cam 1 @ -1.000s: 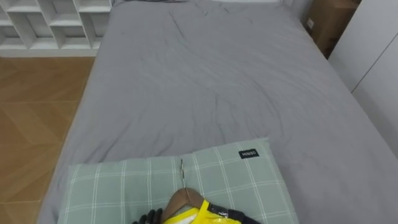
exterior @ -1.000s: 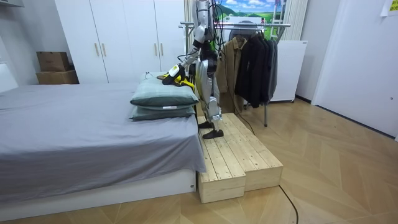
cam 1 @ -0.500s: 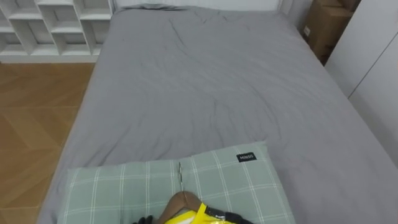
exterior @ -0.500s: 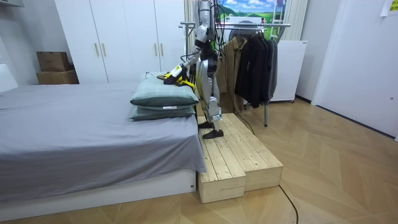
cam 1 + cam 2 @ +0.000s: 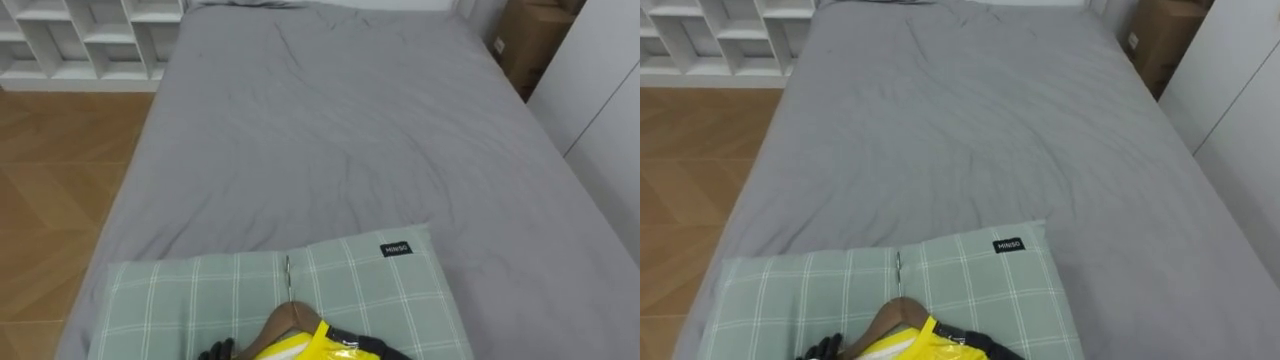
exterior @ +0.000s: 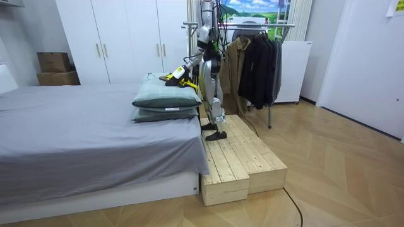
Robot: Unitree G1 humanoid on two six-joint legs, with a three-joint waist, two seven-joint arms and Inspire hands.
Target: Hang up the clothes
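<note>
Bedroom: the grey-sheeted bed (image 5: 330, 130) runs away from the robot, sheet lightly creased. Wood floor (image 5: 50, 200) lies along the bed's left edge, with a white cubby shelf (image 5: 90, 30) past the far left corner. A cardboard box (image 5: 525, 40) sits past the far right corner and white wardrobe doors (image 5: 600, 90) run along the right edge. In the room view the robot stands upright on a low wooden platform (image 6: 243, 161) butted against the foot end of the bed, facing down its length. A clothes rack (image 6: 252, 60) of dark coats is just behind it. Two pillows are stacked at the foot edge. The top pillow (image 5: 180, 300) is green plaid with a small black label (image 5: 396, 248) near its far right corner, and the lower pillow (image 6: 165, 113) is a darker grey-green. The wooden hanger (image 5: 290, 318) is over the near edge of the top pillow, its metal hook (image 5: 289, 275) pointing toward the head of the bed. The yellow garment (image 5: 310, 345) with dark trim is draped on the hanger. In the room view the garment sits just over the top pillow; can't tell if it touches. The left hand (image 5: 218, 350) shows dark just beside the hanger's left arm; can't tell whether it grips or is open
</note>
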